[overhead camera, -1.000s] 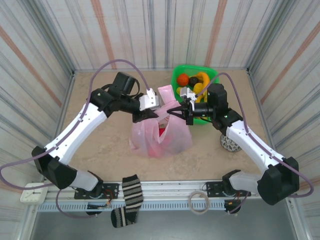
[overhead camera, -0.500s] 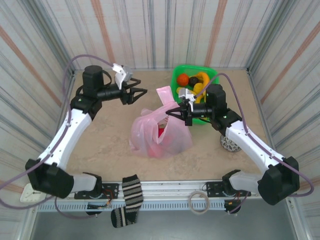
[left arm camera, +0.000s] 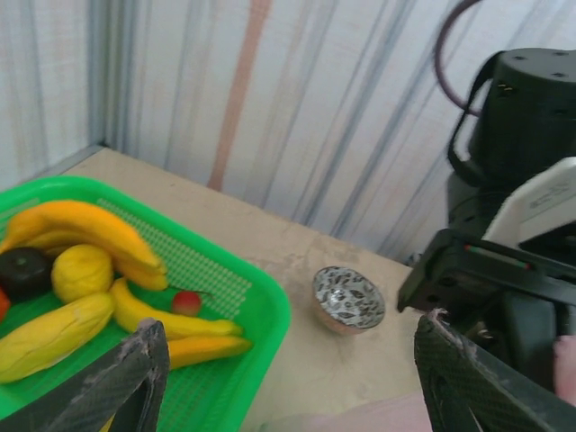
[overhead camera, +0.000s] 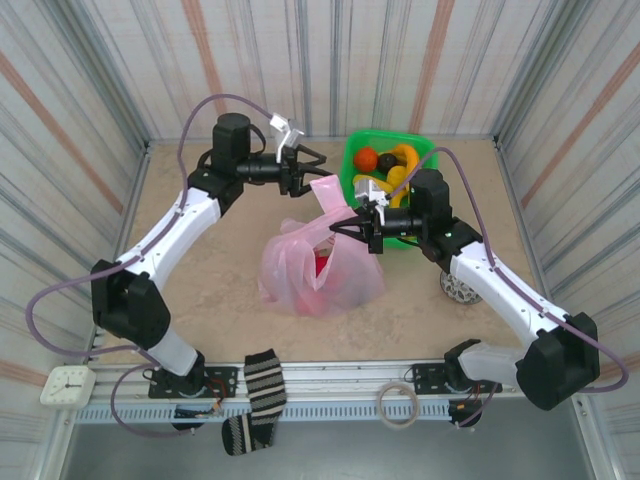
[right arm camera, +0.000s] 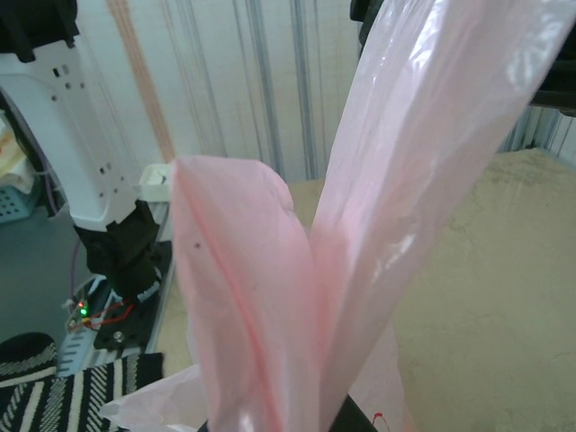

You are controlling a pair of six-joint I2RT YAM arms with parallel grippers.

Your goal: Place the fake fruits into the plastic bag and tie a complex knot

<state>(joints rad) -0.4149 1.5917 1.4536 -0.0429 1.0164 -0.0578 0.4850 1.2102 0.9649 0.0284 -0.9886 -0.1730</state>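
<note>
The pink plastic bag [overhead camera: 322, 268] sits mid-table with something red showing through it. My right gripper [overhead camera: 345, 222] is shut on the bag's strap handles [right arm camera: 360, 207], which stand up as two pink bands in the right wrist view. One handle end [overhead camera: 328, 188] sticks up toward the back. Just left of that end my left gripper [overhead camera: 305, 165] hangs open and holds nothing; its dark fingers [left arm camera: 135, 378] frame the basket corner. Fake fruits [overhead camera: 385, 165] lie in the green basket [overhead camera: 352, 160]: bananas [left arm camera: 90, 229], a lemon, a dark round one and a small red one.
A patterned bowl [overhead camera: 460, 287] stands right of the basket and appears as a bowl [left arm camera: 349, 299] beside the basket corner. A striped sock [overhead camera: 262, 385], a tape ring [overhead camera: 397, 403] and a white power socket lie by the front rail. Striped walls enclose the table.
My left gripper let go of the bag's handles, opened, pulled away to the back left, then swung right toward the basket. The right gripper stayed shut on the handles.
</note>
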